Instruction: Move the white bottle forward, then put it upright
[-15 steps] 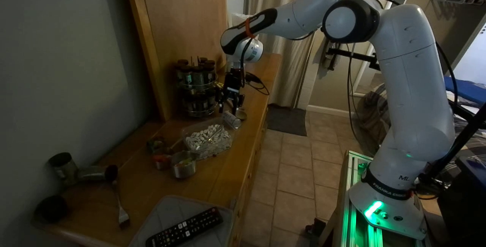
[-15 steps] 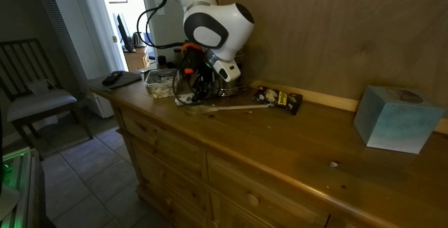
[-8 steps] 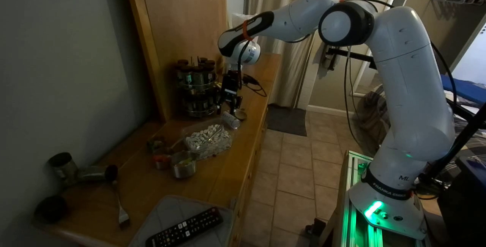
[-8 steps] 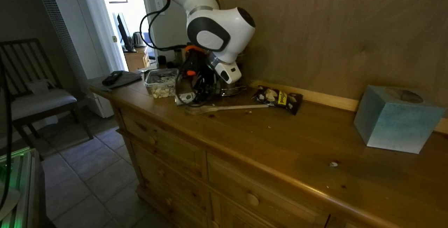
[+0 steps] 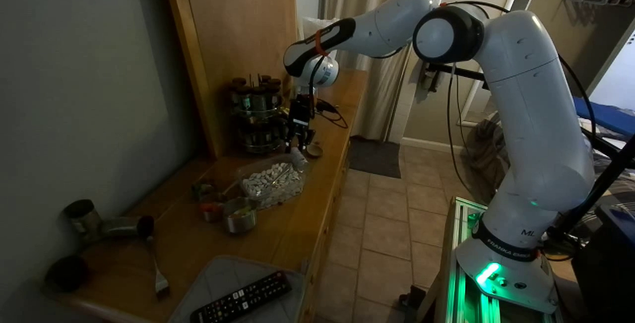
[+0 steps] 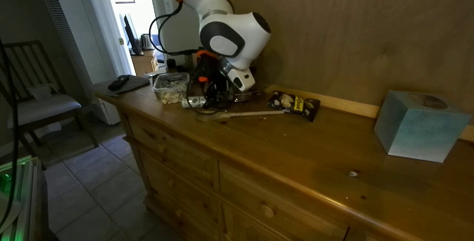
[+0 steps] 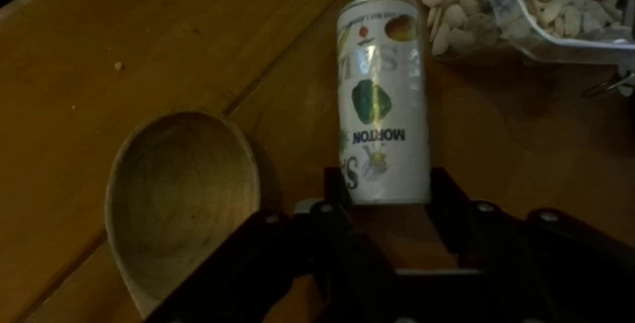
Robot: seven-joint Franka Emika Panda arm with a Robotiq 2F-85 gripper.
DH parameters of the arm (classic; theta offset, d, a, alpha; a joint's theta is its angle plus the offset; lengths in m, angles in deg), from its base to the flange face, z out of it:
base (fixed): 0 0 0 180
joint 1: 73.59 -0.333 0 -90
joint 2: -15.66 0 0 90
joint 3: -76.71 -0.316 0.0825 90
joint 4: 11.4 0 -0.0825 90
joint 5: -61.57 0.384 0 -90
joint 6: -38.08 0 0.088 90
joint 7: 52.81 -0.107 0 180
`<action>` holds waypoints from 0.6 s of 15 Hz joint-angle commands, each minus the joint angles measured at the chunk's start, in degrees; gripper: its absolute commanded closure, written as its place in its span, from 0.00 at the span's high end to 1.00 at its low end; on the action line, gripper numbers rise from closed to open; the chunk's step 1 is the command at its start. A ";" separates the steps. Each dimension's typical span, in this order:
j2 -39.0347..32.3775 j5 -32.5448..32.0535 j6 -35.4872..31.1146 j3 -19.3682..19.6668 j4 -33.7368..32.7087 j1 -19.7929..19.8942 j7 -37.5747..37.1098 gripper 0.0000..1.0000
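1. Location: the white bottle (image 7: 384,99) lies on its side, its near end at the gripper (image 7: 388,183), on or just over the dresser top (image 6: 296,141); in the wrist view it is placed between the wooden spoon (image 7: 181,199) on the left and the clear plastic box (image 7: 575,51) at the far right.
2. Tool: the jaws are drawn in as far as the bottle permits; one jaw is set against each side of the near end; the bottle is judged to be held.
3. Done: the grasp appears to be made; no further step can be confirmed.
4. Left: the bottle is not yet upright; the forward move is judged to remain, although the direction meant is not shown; tilting to upright and release are then required.
5. Hidden: the inner faces of the jaws are lost in shadow, so firmness of grip cannot be verified; in an exterior view the gripper is masked by the cable (image 6: 185,52) and the arm (image 6: 226,35), and only the left end of the bottle is exposed.
6. Unclear: contact between bottle and dresser top, or between bottle and box, cannot be told.
7. Cut off: the box is cropped at the far right of the wrist view; the spoon's handle is cropped at the near edge.
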 commanded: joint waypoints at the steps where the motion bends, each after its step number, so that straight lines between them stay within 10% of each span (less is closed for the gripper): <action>1: 0.12 0.04 1.53 -0.08 -1.13 0.19 -0.51 0.20; 9: 12.64 -5.74 -7.24 2.02 12.56 -3.20 0.24 0.20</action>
